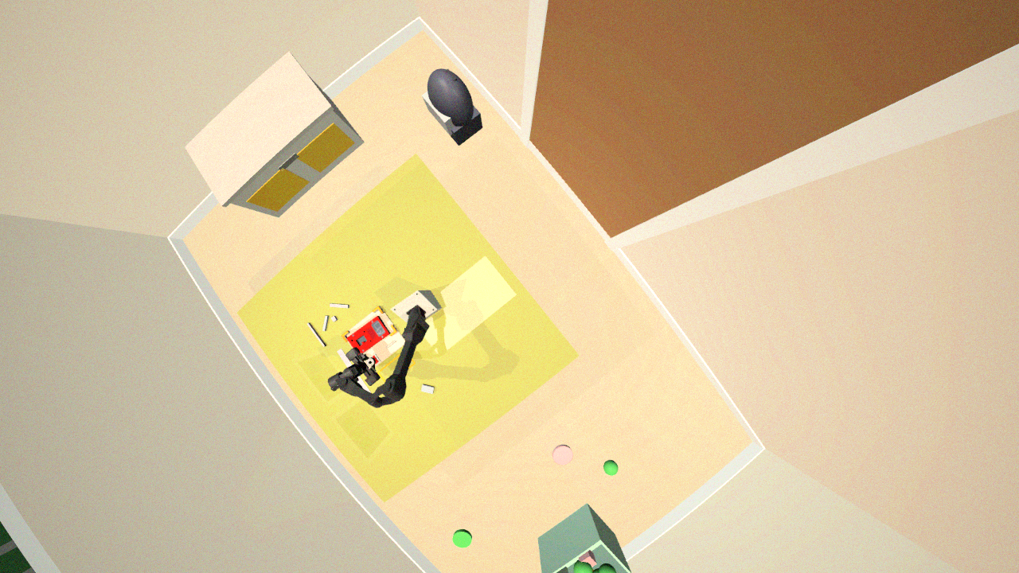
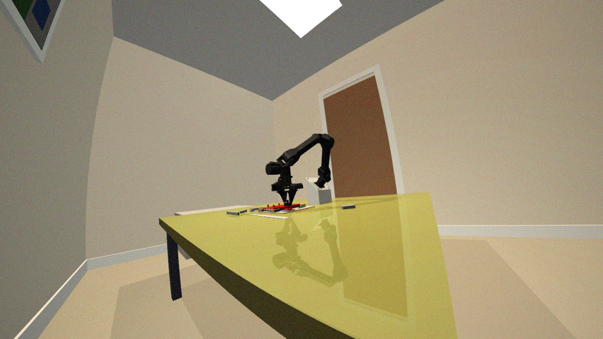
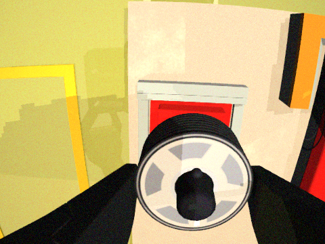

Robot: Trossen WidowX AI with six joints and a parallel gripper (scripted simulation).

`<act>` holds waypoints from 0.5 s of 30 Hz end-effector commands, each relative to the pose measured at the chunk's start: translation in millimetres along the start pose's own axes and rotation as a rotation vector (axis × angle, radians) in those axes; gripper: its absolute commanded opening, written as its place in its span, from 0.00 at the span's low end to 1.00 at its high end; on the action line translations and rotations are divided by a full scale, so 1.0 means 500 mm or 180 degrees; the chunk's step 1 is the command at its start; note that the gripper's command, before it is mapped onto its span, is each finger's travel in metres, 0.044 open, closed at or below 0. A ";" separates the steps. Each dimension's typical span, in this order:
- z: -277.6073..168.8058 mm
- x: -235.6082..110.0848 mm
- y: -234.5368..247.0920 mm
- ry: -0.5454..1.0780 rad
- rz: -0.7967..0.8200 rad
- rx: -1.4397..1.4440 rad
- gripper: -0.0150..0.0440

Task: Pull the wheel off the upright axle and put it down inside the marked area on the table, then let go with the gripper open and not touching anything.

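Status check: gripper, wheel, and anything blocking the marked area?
Gripper shut on wheel. Wheel on axle. Yellow-outlined marked area to the side; nothing seen blocking.

This is a room in a home, used as a small work place. It has beige walls, a brown door [image 2: 358, 139] behind the pincer [image 2: 287, 201], and a framed picture [image 2: 36, 20] high on the wall. A cabinet [image 1: 274, 138] and green toy balls [image 1: 462, 538] stand on the floor, well apart from the pincer, around the yellow table [image 2: 379, 261].
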State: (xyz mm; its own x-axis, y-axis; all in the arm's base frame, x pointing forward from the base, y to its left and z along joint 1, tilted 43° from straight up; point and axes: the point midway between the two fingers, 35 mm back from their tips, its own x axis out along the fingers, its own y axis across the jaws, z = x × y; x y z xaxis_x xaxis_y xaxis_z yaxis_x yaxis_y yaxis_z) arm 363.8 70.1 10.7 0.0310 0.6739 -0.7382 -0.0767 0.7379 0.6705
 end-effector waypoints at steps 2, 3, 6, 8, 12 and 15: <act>0.001 -0.007 0.000 -0.0012 0.0000 -0.0001 0.25; 0.001 -0.008 0.000 -0.0012 0.0000 -0.0001 0.25; 0.001 -0.010 0.000 -0.0013 0.0000 -0.0001 0.25; 0.001 -0.011 0.000 -0.0014 0.0000 -0.0001 0.25; 0.001 -0.014 -0.001 -0.0015 0.0000 0.0000 0.25; 0.001 -0.016 -0.001 -0.0016 0.0000 0.0000 0.25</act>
State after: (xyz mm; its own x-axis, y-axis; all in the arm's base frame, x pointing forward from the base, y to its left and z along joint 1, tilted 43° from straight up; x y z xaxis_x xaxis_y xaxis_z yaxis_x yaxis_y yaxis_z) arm 363.8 69.9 12.2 0.0269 0.6743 -0.7380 -0.0823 0.7373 0.6706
